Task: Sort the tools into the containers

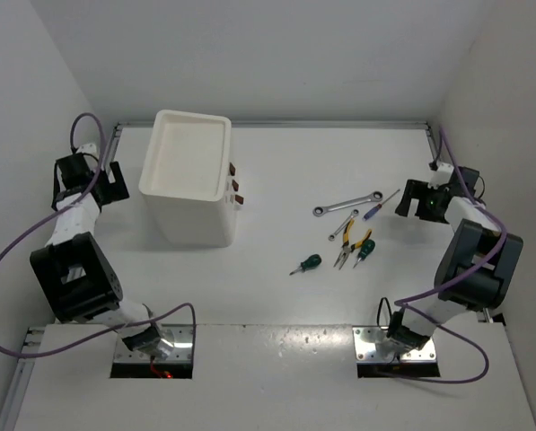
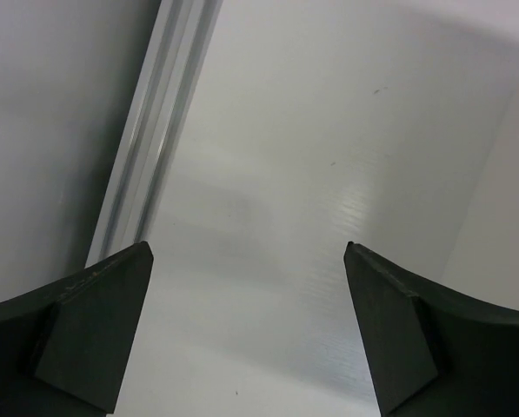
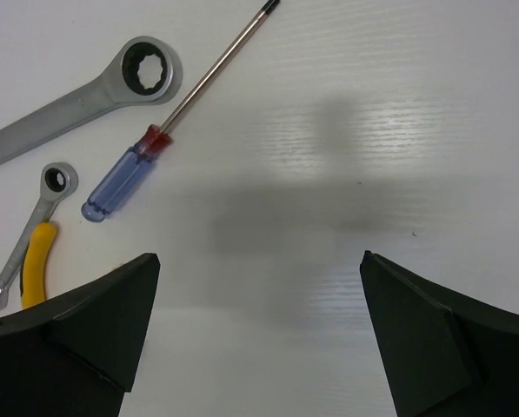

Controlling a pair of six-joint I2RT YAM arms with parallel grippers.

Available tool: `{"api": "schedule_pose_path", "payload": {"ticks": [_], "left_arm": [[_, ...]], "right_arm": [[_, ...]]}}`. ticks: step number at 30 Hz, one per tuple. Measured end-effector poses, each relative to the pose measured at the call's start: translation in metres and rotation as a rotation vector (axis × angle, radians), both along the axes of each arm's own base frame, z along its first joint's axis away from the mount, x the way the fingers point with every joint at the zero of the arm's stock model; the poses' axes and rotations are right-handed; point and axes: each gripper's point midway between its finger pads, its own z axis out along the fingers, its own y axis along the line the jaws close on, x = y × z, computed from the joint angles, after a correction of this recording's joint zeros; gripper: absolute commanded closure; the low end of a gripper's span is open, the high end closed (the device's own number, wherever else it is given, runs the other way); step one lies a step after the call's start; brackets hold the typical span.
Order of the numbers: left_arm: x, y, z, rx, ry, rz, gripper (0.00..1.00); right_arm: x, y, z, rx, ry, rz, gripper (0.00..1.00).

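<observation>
White bench boxed in by plain white walls

The matte white bench (image 1: 276,296) is closed in by a back wall (image 1: 276,54), a left wall (image 1: 25,81) and a right wall (image 1: 510,81), all bare and pale grey-white. An aluminium rail (image 1: 321,124) runs along the far edge where bench meets wall. The left wrist view shows such a rail (image 2: 155,130) between a shaded grey wall (image 2: 42,130) and the bench top. A separate white panel (image 1: 276,377) covers the near strip. The light is soft and even, and shadows are faint and blurred.
</observation>
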Motion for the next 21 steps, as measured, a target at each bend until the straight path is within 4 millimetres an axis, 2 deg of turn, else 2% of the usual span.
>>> {"api": "schedule_pose_path", "payload": {"ticks": [2, 5, 8, 10, 12, 14, 15, 17, 21], "left_arm": [[0.007, -0.001, 0.018, -0.002, -0.026, -0.025, 0.01], [0.022, 0.000, 0.066, 0.000, -0.101, -0.071, 0.01], [0.036, -0.003, 0.139, 0.008, -0.204, -0.131, 0.01], [0.046, -0.010, 0.202, 0.039, -0.312, -0.189, 0.01], [0.048, -0.025, 0.255, 0.069, -0.399, -0.243, 0.01], [0.046, -0.045, 0.291, 0.087, -0.460, -0.301, 0.01], [0.045, -0.059, 0.302, 0.086, -0.476, -0.334, 0.01], [0.044, -0.082, 0.307, 0.068, -0.479, -0.392, 0.01], [0.044, -0.128, 0.283, 0.001, -0.404, -0.493, 0.03]], "right_arm": [[-0.001, 0.006, -0.001, 0.006, 0.011, 0.015, 0.00], [0.002, 0.023, 0.002, 0.018, 0.024, 0.059, 0.00], [0.008, 0.049, 0.009, 0.045, 0.024, 0.116, 0.00], [0.014, 0.065, 0.016, 0.063, 0.013, 0.154, 0.00], [0.020, 0.084, 0.024, 0.086, 0.001, 0.193, 0.00], [0.024, 0.104, 0.031, 0.112, -0.010, 0.233, 0.00], [0.026, 0.112, 0.035, 0.122, -0.015, 0.251, 0.00], [0.031, 0.132, 0.045, 0.148, -0.028, 0.293, 0.00], [0.039, 0.167, 0.067, 0.206, -0.068, 0.379, 0.00]]}}
